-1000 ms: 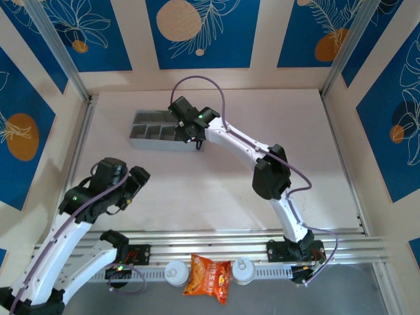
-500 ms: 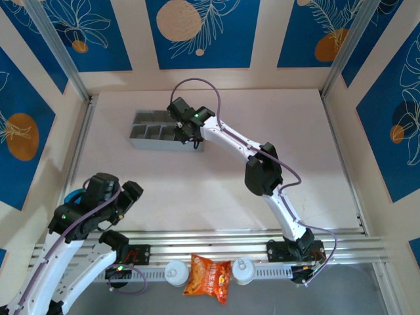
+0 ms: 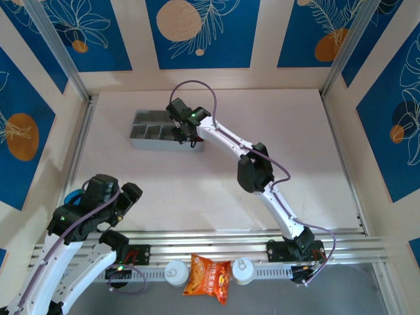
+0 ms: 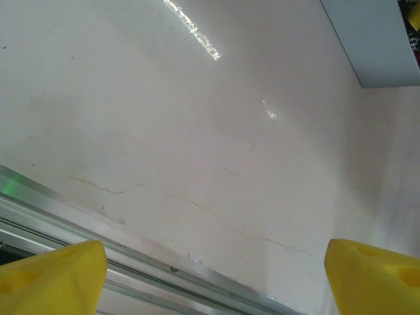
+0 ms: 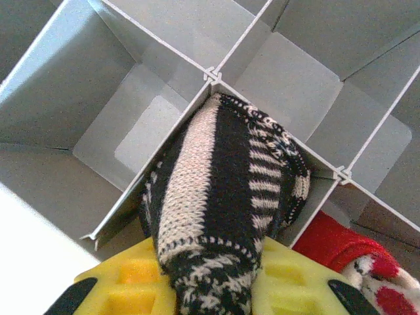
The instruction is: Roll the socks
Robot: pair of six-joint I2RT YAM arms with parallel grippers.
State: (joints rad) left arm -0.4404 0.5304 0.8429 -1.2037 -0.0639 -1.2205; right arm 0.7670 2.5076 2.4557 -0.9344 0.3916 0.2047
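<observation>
Our right gripper (image 5: 209, 275) pinches the striped sock (image 5: 223, 197) between its yellow fingers, and the bundle's near end is cut off at the frame's edge. The sock sits in a tray (image 5: 98, 85) cell, pressed up against the crossing of the dividers. In the next cell the red sock (image 5: 331, 243) peeks out, half hidden by a divider. We can make out the speckled scrap beside it. Our left gripper (image 4: 210, 275) stands wide apart, holding nothing, over bare table (image 4: 197, 131) beside a rail (image 4: 98, 230).
</observation>
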